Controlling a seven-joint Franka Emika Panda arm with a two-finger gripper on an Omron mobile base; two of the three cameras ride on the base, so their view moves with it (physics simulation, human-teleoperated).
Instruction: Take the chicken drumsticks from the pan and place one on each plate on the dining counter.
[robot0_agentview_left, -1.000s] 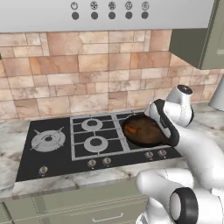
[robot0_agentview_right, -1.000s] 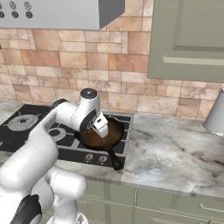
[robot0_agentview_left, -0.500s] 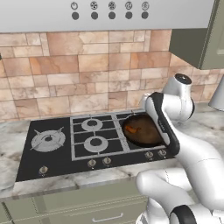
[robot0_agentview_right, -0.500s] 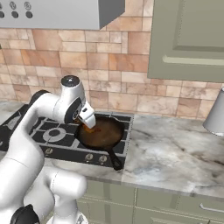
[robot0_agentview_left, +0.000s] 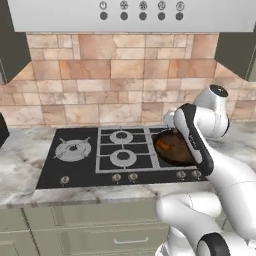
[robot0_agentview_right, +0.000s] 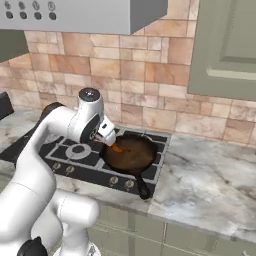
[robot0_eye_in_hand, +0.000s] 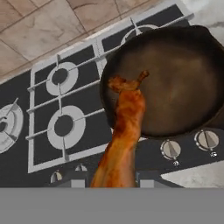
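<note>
So in the hand view, starting far left of the fingers, the black gas hob (robot0_eye_in_hand: 65, 113) has its round burners (robot0_eye_in_hand: 62, 125) sitting well off to that side, over the marble worktop (robot0_eye_in_hand: 205, 177). Moving toward the middle, a chicken drumstick (robot0_eye_in_hand: 122, 135) comes straight up from between the fingertips (robot0_eye_in_hand: 72, 183) and runs away from them, its far end reaching over the rim of the pan (robot0_eye_in_hand: 175, 83). The fingers are pinched in close with the drumstick clamped between them; you can barely see the tips themselves, just dark bits either side of the meat at the bottom. The pan lies past the fingers and mostly to their right, dark and round, below the hanging meat rather than touching it as far as I can tell. To the right and nearer, the hob knobs (robot0_eye_in_hand: 171, 149) sit just beside the pan's edge. From the right base view the gripper (robot0_agentview_right: 111, 142) hangs over the left side of the pan (robot0_agentview_right: 131, 154) with an orange piece at its tip, handle pointing toward the counter edge. In the left base view the pan (robot0_agentview_left: 172, 147) shows something orange-brown inside, half hidden by the arm, can't tell what.
</note>
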